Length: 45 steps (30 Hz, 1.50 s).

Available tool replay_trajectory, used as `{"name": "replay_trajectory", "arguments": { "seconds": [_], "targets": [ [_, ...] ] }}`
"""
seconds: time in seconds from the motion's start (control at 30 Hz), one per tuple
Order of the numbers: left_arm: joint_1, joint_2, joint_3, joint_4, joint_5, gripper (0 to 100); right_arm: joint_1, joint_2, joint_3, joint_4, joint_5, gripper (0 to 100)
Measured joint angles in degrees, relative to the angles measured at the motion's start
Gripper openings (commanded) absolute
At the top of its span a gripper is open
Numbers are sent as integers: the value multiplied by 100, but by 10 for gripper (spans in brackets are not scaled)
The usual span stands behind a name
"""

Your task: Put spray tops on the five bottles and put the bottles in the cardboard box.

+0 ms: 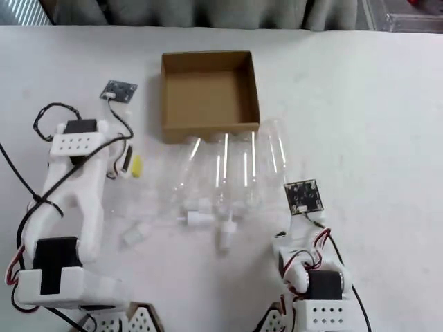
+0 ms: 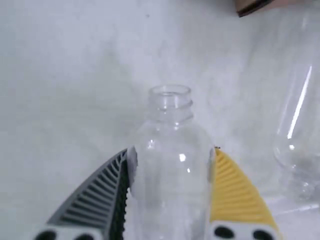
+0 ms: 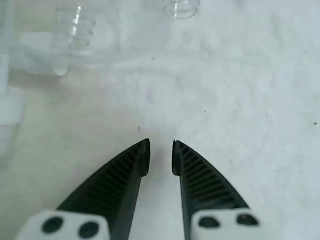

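Left claw [image 2: 172,155] grips an uncapped clear bottle [image 2: 170,107]; right claw [image 3: 160,150], narrowly parted, holds nothing over the table [image 3: 250,90].

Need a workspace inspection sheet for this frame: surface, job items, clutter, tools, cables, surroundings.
Surface: white table.
Job's things: cardboard box open, nothing in it; clear bottles lying side by side next to it; white spray tops at their neck ends, attached or not unclear.
Clutter: nothing seen.
Tools: left tool shut on an uncapped bottle; right tool slightly open, holding nothing, over the table.
Cables: black cables loop on the table; red-white wires bundled near its front edge.
Surroundings: clear plastic container at the far edge.
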Motion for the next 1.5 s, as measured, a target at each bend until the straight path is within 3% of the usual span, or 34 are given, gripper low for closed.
{"name": "replay_trajectory", "arguments": {
  "seconds": [0.37,0.57,0.8,1.07,1.27,1.5],
  "targets": [
    [-88,0,79,-44,18,20,422,-18,-185,-299,9,60],
    [-316,0,132,-255,26,20,879,-35,-237,-1662,1125,55],
    [-378,-35,325,-510,26,20,1055,-9,-501,-2180,1248,55],
    [-475,-615,554,-563,316,20,-79,-35,-1310,-1415,1257,60],
    [-475,-1310,1257,-932,404,20,-879,0,-1512,-1389,1512,56],
    [-475,-1705,1442,-1055,413,20,-1169,1723,-2382,-1705,1486,57]
  ]
}}
